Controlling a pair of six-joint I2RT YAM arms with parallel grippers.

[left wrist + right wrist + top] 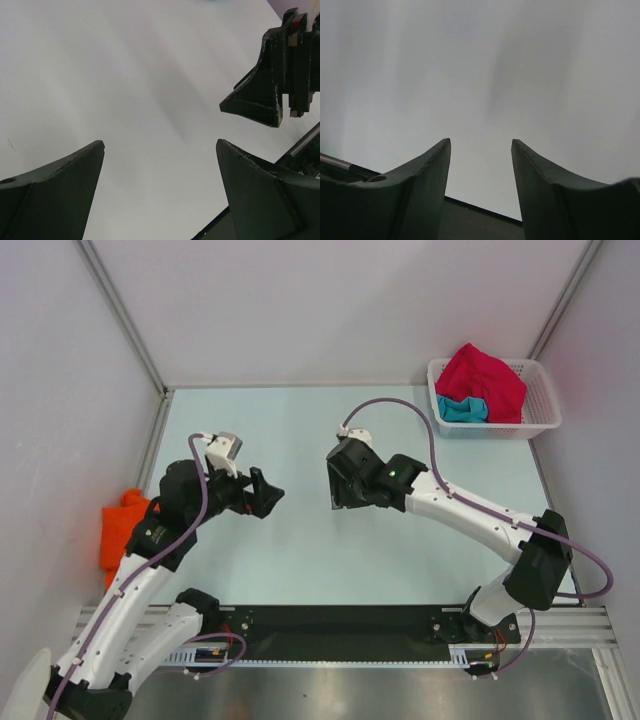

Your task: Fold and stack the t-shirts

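An orange t-shirt [120, 530] lies bunched at the table's left edge, partly hidden behind my left arm. A crimson-pink t-shirt [485, 380] sits crumpled in the white basket [545, 390] at the back right, over a teal t-shirt [462, 410]. My left gripper [268, 493] is open and empty above the table's middle left; in the left wrist view [160, 144] only bare table shows between its jaws. My right gripper [334, 485] is open and empty, facing the left one; it also shows in the left wrist view [272, 90]. The right wrist view [481, 141] shows bare table.
The pale blue-green table [300, 550] has grey walls at the back and both sides. A black rail [340, 620] runs along the near edge by the arm bases. A purple cable [420, 415] loops over the right arm.
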